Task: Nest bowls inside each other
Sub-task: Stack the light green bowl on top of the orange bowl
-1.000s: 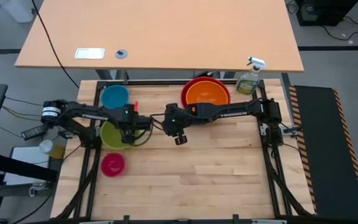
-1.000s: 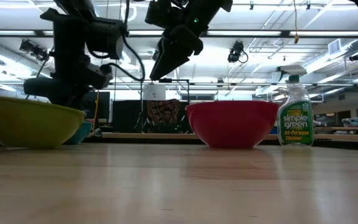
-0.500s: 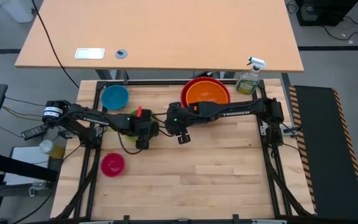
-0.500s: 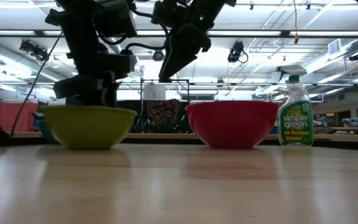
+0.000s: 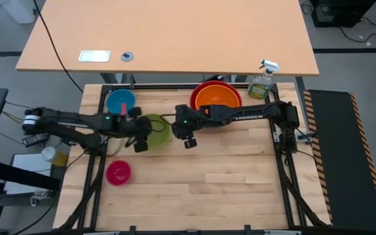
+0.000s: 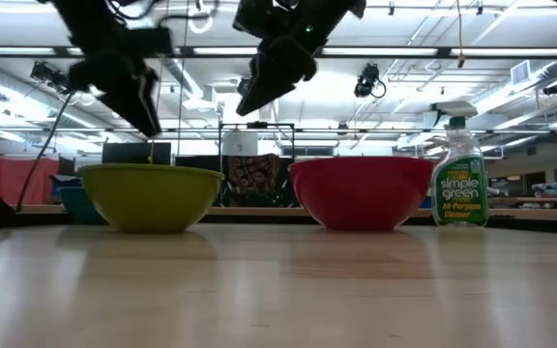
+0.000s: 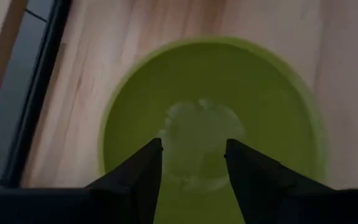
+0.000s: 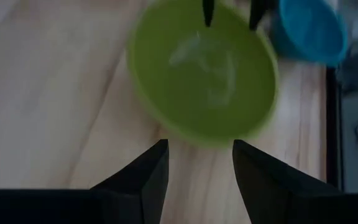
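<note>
The yellow-green bowl (image 5: 155, 129) stands upright on its base mid-table, left of centre. My left gripper (image 7: 193, 149) hovers open above the bowl's left side, slanting down at its inside (image 7: 210, 130), clear of the rim (image 6: 148, 126). My right gripper (image 8: 199, 149) hangs open above the table just right of that bowl (image 5: 188, 140). The orange bowl (image 5: 217, 99) sits nested in the red bowl (image 6: 361, 191) at the back. The blue bowl (image 5: 121, 101) stands at the far left and the magenta-pink bowl (image 5: 118, 172) at the near left, each alone.
A clear spray bottle (image 5: 262, 83) stands at the far right corner, beside the red bowl. The table's black frame (image 5: 175, 87) runs along its edges. Bare wood (image 5: 227, 176) spreads over the near and right parts of the table.
The yellow-green bowl has slid along the table toward the right and a little toward the far edge, with my left gripper over it. My left gripper has then risen clear of the bowl, drawn back toward the left and tipped.
</note>
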{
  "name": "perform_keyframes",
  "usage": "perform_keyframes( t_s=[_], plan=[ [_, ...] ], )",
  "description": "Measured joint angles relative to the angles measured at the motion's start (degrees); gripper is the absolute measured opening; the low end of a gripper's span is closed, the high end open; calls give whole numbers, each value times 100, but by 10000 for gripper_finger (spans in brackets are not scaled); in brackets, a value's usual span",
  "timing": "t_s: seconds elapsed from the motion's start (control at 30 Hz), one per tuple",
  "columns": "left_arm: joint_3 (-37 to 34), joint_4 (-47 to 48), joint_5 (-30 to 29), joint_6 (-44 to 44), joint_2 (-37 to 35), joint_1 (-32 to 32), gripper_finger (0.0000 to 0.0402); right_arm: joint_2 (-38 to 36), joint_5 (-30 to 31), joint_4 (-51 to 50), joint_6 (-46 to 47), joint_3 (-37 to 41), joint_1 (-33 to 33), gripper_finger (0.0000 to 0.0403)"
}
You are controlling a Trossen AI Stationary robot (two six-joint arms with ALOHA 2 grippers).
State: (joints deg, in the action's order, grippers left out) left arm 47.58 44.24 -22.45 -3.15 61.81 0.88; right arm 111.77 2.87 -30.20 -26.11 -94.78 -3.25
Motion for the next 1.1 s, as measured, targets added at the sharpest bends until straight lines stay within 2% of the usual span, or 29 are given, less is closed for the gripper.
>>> perform_keyframes(
  t_s=[0.13, 0.2, 0.4, 0.5, 0.6, 0.73, 0.87, 1.1],
  plan=[
    [-179, -134, 274, -662, -752, 82, 181, 282, -187, 684, -254, 238, 62, 184],
    [-243, -544, 559, -867, -1084, 182, 181, 449, -193, 770, -400, 217, 151, 184],
    [-555, -1653, 714, -902, -1917, 576, 181, 1082, -557, 859, -578, -280, 309, 184],
    [-709, -2012, 714, -887, -2140, 720, 181, 1352, -404, 960, -854, -453, 309, 184],
    [-833, -1932, 715, -1008, -2240, 787, 181, 1608, -360, 971, -978, -650, 274, 184],
    [-908, -1955, 716, -1225, -2334, 929, 181, 1953, 264, 984, -1329, -759, 258, 178],
    [-905, -2076, 714, -1253, -2368, 1092, 181, 2147, 493, 976, -1588, -757, 260, 140],
    [-903, -2117, 714, -1253, -2363, 1160, 181, 2100, 497, 970, -1580, -761, 253, 35]
  ],
)
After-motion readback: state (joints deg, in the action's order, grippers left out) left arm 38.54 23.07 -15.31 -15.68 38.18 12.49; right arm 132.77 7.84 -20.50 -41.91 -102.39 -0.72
